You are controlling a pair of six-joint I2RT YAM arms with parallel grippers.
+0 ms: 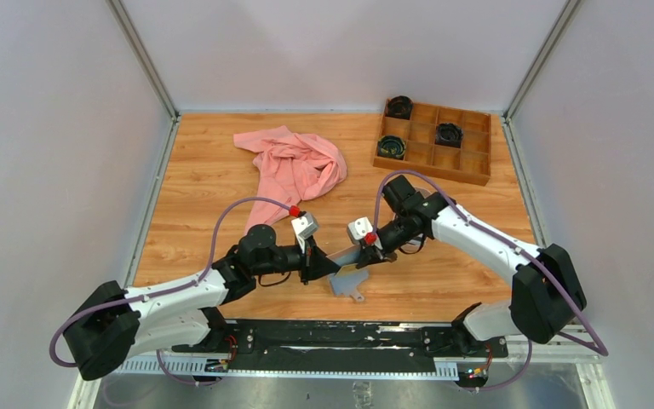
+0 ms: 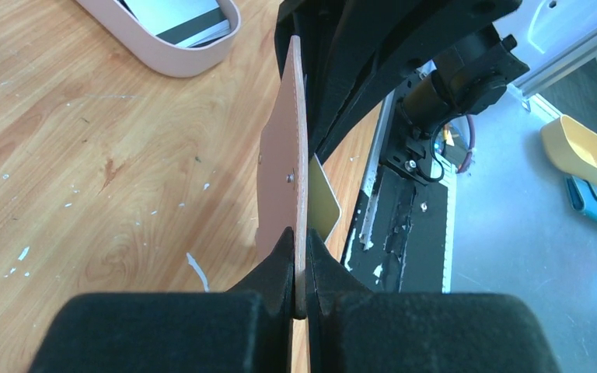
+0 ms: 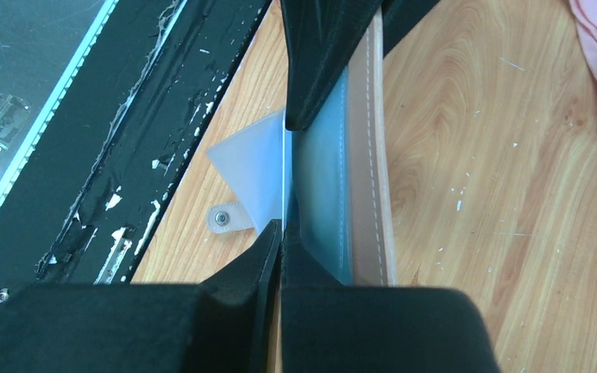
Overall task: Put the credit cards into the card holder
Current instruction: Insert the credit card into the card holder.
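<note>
The left gripper [image 2: 301,260] is clamped on the tan edge of the card holder [image 2: 284,179]; the right gripper [image 3: 281,233] is closed on a yellow-gold card. The holder hangs between them over the near middle of the table [image 1: 204,221]. The yellow-gold card [image 2: 322,203] shows just beside it.

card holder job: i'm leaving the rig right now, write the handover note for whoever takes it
Left gripper: fingers shut on the tan edge of the card holder, held upright.
Right gripper: fingers shut on a yellow-gold card, bringing it to the holder's pale blue inner pocket.
Cards: the yellow-gold card sits against the holder's inner side; other cards lie in the pink tray.
Done: holder gripped by the left arm and opened; whether the yellow card is fully seated, cannot tell.
Left: seat it, then load the tray's cards.
</note>
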